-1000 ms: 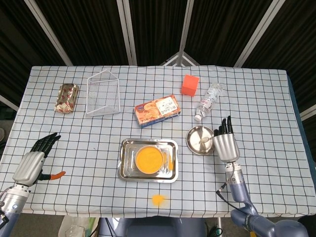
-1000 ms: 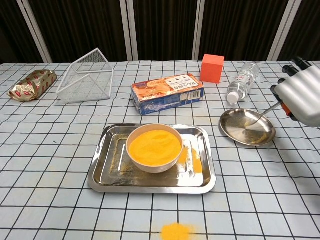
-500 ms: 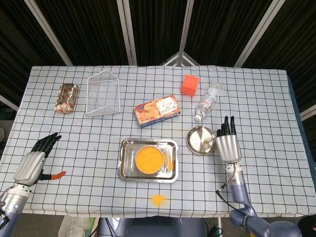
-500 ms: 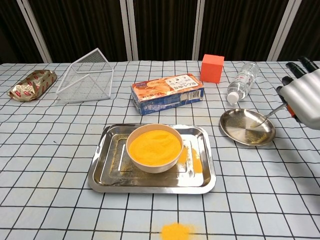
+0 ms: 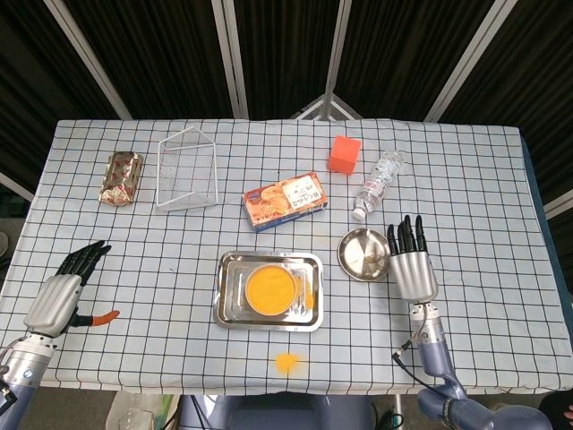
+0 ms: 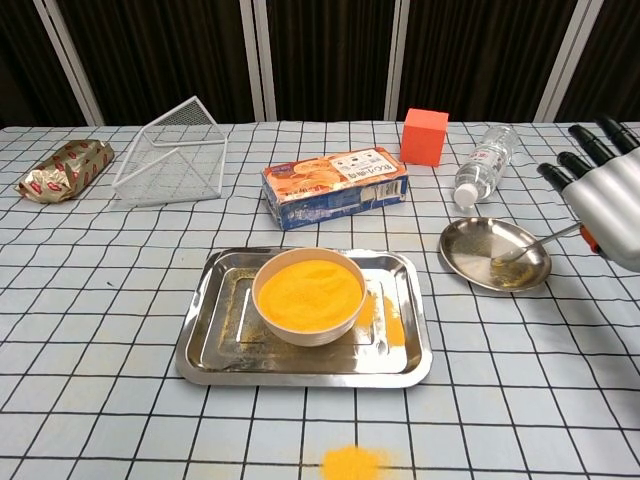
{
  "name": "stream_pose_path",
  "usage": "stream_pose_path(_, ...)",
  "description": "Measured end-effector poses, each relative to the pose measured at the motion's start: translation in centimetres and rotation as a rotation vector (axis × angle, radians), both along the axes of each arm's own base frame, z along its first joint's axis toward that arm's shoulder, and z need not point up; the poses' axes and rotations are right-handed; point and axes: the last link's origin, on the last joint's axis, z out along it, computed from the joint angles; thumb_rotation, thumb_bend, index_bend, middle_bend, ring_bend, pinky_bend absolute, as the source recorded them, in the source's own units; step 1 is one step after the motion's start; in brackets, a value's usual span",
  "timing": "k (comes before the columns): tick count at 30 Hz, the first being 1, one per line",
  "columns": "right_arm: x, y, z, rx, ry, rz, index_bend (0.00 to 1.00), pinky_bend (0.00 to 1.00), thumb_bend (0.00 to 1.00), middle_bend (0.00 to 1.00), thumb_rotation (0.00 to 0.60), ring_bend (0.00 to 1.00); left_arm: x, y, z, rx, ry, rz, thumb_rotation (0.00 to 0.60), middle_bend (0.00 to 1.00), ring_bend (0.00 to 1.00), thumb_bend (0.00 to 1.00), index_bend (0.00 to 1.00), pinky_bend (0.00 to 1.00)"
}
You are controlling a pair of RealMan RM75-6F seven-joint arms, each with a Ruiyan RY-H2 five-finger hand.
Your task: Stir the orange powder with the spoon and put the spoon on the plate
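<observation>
Checkered table: spoon (image 6: 528, 244) bowl-left on plate (image 6: 470, 262); right hand (image 6: 608, 195) fingers spread.

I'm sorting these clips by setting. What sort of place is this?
Probably a robot test lab, not a kitchen: a table with a checked cloth, black curtains behind, and unrelated props like an orange cube.

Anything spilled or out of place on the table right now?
Yes. A small heap of orange powder lies on the tablecloth in front of the tray, and more is scattered inside the tray beside the bowl. The water bottle lies on its side.
</observation>
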Motion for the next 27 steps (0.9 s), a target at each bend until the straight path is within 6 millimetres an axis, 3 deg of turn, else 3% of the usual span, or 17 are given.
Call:
stream_pose_path(7, -1.2, 0.2, 2.3, -0.049, 0.038, -0.041, 0.00, 0.00, 0.32, 0.02, 0.600, 0.00, 0.0, -0.1, 0.0, -0.004, 0.001, -0.003, 0.600, 0.00, 0.00, 0.00, 0.00, 0.02)
stream_pose_path(14, -2.4, 1.6, 4.9, -0.051, 0.042, -0.077, 0.00, 0.00, 0.32, 0.02, 0.600, 0.00, 0.1, -0.1, -0.1, -0.007, 0.005, -0.005, 0.600, 0.00, 0.00, 0.00, 0.00, 0.02)
stream_pose_path(20, -2.9, 3.8, 7.2, -0.017, 0.032, -0.074, 0.00, 0.00, 0.32, 0.01, 0.600, 0.00, 0.2, -0.3, -0.1, -0.007, 0.007, -0.012, 0.600, 0.00, 0.00, 0.00, 0.00, 0.02)
stream_pose_path(27, -3.4, 8.2, 9.6, 0.072, -0.085, -0.114, 0.00, 0.00, 0.32, 0.00, 0.600, 0.00, 0.2, -0.4, 0.1, 0.000, 0.013, -0.039, 0.600, 0.00, 0.00, 0.00, 0.00, 0.02)
